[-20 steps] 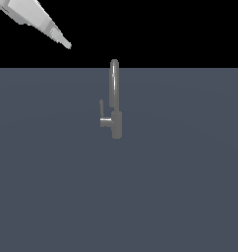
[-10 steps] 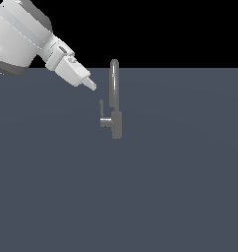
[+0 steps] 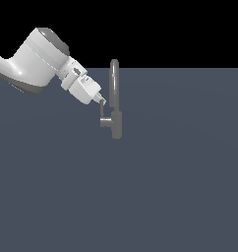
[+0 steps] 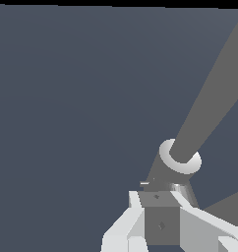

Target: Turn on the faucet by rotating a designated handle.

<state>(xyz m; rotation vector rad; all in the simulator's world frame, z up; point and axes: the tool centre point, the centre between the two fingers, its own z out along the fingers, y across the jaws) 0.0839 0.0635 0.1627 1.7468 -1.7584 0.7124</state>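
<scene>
The grey faucet (image 3: 114, 93) stands upright on the dark surface, its thin spout curved at the top and a thicker base below. The handle (image 3: 103, 116), a short thin lever on a stub, branches off the base toward the exterior view's left. My gripper (image 3: 102, 102) reaches down from the exterior view's upper left. Its narrow tip is just above the lever's top, beside the spout. The fingers look shut, with nothing held. In the wrist view the gripper (image 4: 160, 202) sits close against a thick grey tube of the faucet (image 4: 214, 98). I cannot pick out the handle there.
The white arm (image 3: 40, 61) fills the exterior view's upper left. The flat dark grey surface (image 3: 165, 197) spreads around the faucet, and a black background lies beyond its far edge.
The arm has swung down and toward the exterior view's right. The gripper tip went from the upper left corner to just above the handle. The faucet has not moved.
</scene>
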